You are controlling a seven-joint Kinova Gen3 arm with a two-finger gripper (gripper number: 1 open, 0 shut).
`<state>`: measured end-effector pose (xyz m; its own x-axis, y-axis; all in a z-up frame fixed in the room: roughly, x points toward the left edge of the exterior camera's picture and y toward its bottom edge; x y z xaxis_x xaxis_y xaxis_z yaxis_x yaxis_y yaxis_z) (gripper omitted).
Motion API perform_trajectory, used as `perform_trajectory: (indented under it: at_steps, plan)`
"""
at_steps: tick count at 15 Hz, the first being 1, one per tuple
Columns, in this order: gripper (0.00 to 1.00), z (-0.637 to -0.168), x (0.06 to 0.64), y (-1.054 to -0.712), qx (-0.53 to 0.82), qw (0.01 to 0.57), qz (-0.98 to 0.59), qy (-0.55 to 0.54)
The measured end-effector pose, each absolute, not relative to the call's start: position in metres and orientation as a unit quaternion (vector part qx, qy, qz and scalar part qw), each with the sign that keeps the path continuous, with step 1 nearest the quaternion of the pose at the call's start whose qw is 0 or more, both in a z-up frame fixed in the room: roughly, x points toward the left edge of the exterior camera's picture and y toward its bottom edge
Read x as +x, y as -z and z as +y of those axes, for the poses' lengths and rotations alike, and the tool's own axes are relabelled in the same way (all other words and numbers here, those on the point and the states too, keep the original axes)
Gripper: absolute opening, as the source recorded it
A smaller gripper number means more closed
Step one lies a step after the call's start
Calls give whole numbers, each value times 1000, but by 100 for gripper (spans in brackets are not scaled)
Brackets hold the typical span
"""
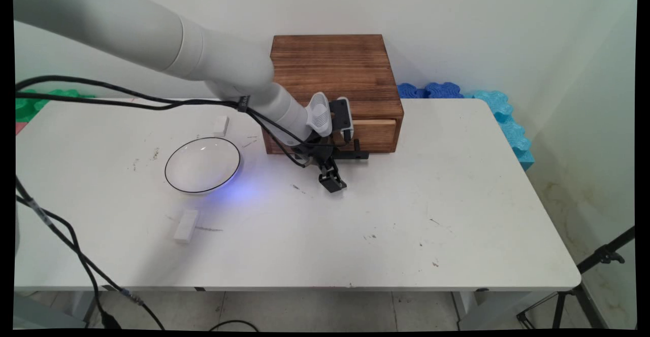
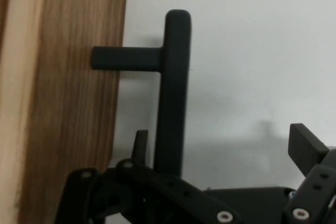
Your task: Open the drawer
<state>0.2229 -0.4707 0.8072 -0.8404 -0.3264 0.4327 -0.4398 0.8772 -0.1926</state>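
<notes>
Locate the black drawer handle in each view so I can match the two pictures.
Main view: the handle sits at picture centre, sticking out from the wooden box's drawer front, right beside the gripper.
Hand view: the handle stands upright left of centre, with one finger to its left.
Shared landmark: the drawer front, along the hand view's left edge.

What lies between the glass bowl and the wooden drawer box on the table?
In the main view, only bare table lies between the bowl and the wooden box; the arm passes above that gap.
</notes>
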Motion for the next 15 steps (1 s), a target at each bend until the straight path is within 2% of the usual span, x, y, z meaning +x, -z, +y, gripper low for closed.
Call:
perform_trajectory:
  at_steps: [15]
  plan:
    - [100,-429,213,-806,205,207,-950,-113]
